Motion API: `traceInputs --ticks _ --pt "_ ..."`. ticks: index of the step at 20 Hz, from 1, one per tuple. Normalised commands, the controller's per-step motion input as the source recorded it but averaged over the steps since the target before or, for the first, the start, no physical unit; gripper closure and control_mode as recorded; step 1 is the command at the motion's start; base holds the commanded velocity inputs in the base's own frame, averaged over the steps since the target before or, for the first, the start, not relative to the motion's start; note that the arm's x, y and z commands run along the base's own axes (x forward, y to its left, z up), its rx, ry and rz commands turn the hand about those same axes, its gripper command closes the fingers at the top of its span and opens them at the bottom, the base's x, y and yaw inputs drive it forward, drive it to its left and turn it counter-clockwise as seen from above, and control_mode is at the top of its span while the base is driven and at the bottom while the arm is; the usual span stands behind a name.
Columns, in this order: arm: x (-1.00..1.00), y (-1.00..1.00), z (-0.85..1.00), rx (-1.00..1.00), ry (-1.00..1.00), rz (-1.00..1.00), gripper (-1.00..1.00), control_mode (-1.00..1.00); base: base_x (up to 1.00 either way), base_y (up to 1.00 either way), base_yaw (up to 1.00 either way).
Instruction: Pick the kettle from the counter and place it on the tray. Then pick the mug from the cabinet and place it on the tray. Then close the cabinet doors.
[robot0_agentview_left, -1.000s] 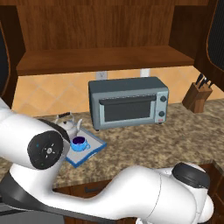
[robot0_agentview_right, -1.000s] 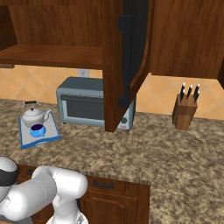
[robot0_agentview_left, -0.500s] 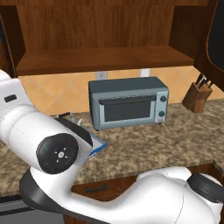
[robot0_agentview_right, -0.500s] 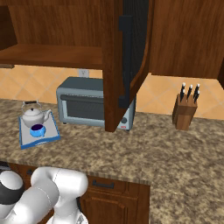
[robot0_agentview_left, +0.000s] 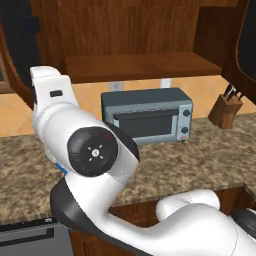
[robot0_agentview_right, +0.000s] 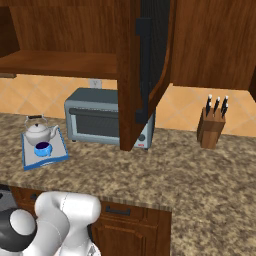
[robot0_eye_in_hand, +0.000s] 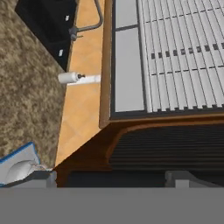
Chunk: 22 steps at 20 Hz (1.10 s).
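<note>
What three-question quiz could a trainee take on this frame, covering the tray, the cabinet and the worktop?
1. True or false: both the kettle and the mug sit on the tray.
2. Which stands at the right end of the counter in the right base view? A) knife block B) kettle C) mug
3. Fill in: the cabinet door hanging in front of the toaster oven is ___ (open/closed).

Key: 1 true; 2 A, the knife block; 3 open.
</note>
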Motion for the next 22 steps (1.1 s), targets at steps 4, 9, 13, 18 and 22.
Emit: traceInputs --ticks 4,9,13,18,22 --pt "0.46 -0.74 -0.02 0.0 0.14 -0.21 -1.0 -1.0 0.0 0.0 0.0" --pt "0.5 -0.71 -0.04 0.0 0.15 -0.19 -1.0 -1.0 0.0 0.0 0.0" --pt "0.67 -0.63 -0.08 0.02 0.1 -0.13 -1.0 -1.0 0.0 0.0 0.0" --pt "0.75 -0.59 -0.12 0.02 0.08 -0.11 -1.0 -1.0 0.0 0.0 0.0" --pt "0.87 -0.52 -0.24 0.05 0.04 -0.06 -1.0 -1.0 0.0 0.0 0.0"
